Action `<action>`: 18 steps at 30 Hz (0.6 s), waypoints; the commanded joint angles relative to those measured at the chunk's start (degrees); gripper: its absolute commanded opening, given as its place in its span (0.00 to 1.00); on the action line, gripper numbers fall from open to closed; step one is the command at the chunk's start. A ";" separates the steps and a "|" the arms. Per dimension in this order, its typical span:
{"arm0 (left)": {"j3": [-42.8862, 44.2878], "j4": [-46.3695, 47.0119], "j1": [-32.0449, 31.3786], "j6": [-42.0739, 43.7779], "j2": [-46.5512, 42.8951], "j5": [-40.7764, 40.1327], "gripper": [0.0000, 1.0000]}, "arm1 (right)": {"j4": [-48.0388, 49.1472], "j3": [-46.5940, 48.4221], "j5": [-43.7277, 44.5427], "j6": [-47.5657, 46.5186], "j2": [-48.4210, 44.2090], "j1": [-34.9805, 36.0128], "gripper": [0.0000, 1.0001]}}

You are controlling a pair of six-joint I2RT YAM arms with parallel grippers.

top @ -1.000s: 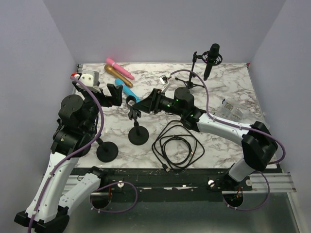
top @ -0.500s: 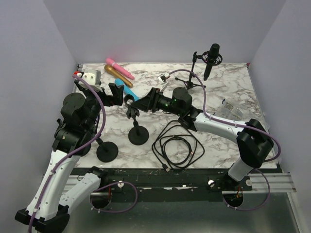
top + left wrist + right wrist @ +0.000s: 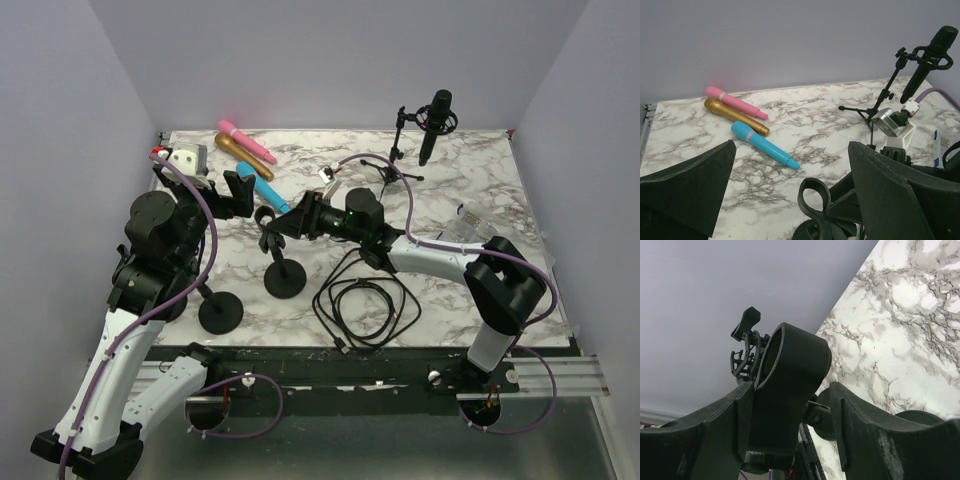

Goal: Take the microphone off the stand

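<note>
Right gripper (image 3: pixel 280 222) farther left, stand clip (image 3: pixel 792 375) half-hidden

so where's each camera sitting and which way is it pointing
Top external: above and behind the bases, looking down the marble table to the back wall; left arm and right arm show.
Left wrist: on the left arm, facing the back wall across the table; its fingers fill the bottom corners.
Right wrist: aimed past the empty clip at the wall; its fingers flank the clip.
Shared: top and left wrist both show the black microphone.
</note>
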 commanded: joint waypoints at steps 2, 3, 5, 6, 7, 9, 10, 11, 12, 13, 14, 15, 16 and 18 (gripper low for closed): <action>0.44 0.15 0.14 -0.63 0.01 1.93 0.99 | -21.35 -3.00 3.36 -7.93 6.11 -0.02 0.67; 0.44 0.13 0.14 -0.63 0.05 1.98 0.99 | -21.57 -2.57 3.06 -8.25 5.63 -0.03 0.69; 0.40 0.11 0.14 -0.63 0.31 1.98 0.98 | -22.92 -1.01 2.89 -9.13 4.19 -0.02 0.74; 0.44 0.13 0.19 -0.63 0.34 2.07 0.99 | -23.99 -0.04 3.03 -9.85 3.31 -0.02 0.78; 0.44 0.13 0.14 -0.71 0.45 2.16 0.99 | -25.14 1.02 3.37 -10.39 2.22 -0.02 0.80; 0.44 0.13 0.14 -0.79 0.64 2.46 0.99 | -26.77 2.90 4.02 -11.46 -0.16 -0.03 0.87; 0.53 0.13 0.14 -0.89 0.80 2.67 0.99 | -27.26 3.70 4.43 -11.98 -1.25 -0.03 0.90; 0.52 0.12 0.14 -0.96 0.91 2.84 0.99 | -27.88 4.66 4.72 -12.36 -2.52 -0.03 0.92; 0.50 0.02 0.14 -1.07 1.06 3.06 0.98 | -28.25 5.39 5.22 -12.54 -3.74 -0.03 0.94; 0.53 0.10 0.14 -1.16 1.23 3.24 0.98 | -28.85 6.29 5.57 -12.78 -4.76 -0.02 0.96; 0.53 0.13 0.14 -1.25 1.35 3.42 0.99 | -29.55 7.06 6.11 -13.20 -5.98 -0.02 0.98; 0.51 0.06 0.18 -1.31 1.52 3.55 0.99 | -30.21 7.91 6.61 -13.65 -7.00 0.00 1.00; 0.53 0.00 0.15 -1.38 1.67 3.65 0.99 | -30.80 8.40 7.20 -14.00 -8.20 -0.02 1.00; 0.62 -0.04 0.16 -1.42 2.02 3.87 0.99 | -31.92 8.70 8.96 -14.89 -10.46 0.02 1.00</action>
